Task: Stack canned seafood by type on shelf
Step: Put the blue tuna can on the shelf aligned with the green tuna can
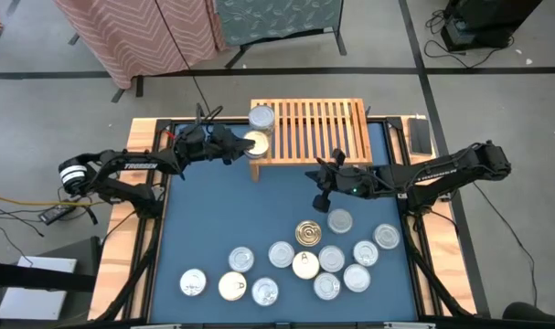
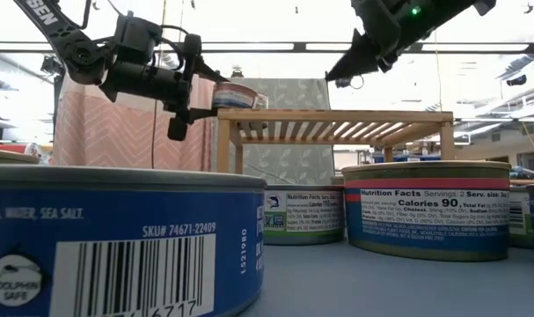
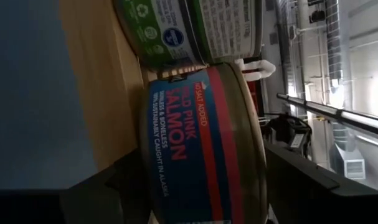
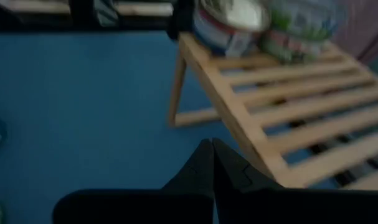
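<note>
Two tins we count on the shelf (image 1: 318,128) corner: silver tin (image 1: 261,118) and salmon tin (image 1: 255,143), between the left gripper's (image 1: 241,146) spread fingers. Right gripper (image 1: 321,196) closed, empty, above the mat.

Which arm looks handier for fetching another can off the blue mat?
Probably the right. Its gripper is shut and empty, high above the mat. The left gripper is busy with a can on the shelf.
</note>
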`<state>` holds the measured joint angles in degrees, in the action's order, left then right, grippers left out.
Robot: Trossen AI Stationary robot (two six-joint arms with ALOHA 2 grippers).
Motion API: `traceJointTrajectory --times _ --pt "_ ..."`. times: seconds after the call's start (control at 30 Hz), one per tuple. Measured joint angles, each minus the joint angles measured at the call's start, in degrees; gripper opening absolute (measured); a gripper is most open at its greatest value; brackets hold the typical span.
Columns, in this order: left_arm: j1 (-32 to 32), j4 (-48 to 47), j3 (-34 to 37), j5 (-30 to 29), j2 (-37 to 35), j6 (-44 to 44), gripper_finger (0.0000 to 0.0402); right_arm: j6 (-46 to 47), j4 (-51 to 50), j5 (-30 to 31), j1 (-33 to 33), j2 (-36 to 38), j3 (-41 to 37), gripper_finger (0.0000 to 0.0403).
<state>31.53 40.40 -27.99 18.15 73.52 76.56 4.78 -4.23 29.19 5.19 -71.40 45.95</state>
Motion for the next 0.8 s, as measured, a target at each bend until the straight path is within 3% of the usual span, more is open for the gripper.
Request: traceJointTrajectory --times 0.27,0.57,0.8 --pt "0.2 -0.7 0.0 2.7 0.0 -1.5 0.0262 -5.6 11.5 0.1 -0.2 -3.7 0.4 0.0" --pt "0.2 -0.7 -0.1 2.7 -0.1 -1.0 0.0262 -12.5 11.6 -1.1 -2.0 -15.8 11.6 0.0001" --pt "0.0 0.1 0.0 3.7 0.0 0.4 0.0262 -16.3 10.4 -1.0 -2.7 -17.5 16.3 0.0001"
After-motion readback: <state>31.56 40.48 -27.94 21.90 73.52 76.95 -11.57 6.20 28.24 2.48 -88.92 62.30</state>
